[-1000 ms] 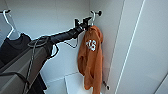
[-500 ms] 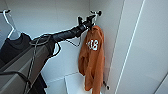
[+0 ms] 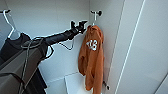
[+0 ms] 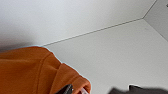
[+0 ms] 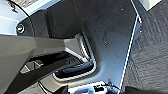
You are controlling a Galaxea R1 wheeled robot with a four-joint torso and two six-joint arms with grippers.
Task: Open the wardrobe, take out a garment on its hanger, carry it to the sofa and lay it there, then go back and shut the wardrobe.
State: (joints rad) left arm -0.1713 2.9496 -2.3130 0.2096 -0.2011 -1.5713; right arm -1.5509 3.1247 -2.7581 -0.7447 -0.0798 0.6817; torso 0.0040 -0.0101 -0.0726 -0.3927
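The wardrobe (image 3: 145,50) stands open, its white inside in front of me. The garment (image 3: 91,57), an orange hoodie with white letters, hangs from a short black hook at the right on its white hanger (image 3: 95,16). My left arm reaches in from the left. Its gripper (image 3: 78,24) is open and sits right beside the hoodie's shoulder, just below the hanger's hook. In the left wrist view the orange fabric (image 4: 30,70) lies close against one dark fingertip (image 4: 66,89). The right wrist view looks down on the robot's own base and the carpet.
A dark garment (image 3: 15,46) on another white hanger (image 3: 8,23) hangs at the left, behind my left arm. The white door panel (image 3: 150,30) stands close on the right. A white shelf (image 3: 75,82) lies below the hoodie.
The hoodie has swung slightly on its hook. My left gripper has drawn back a little from its shoulder, to the left and down.
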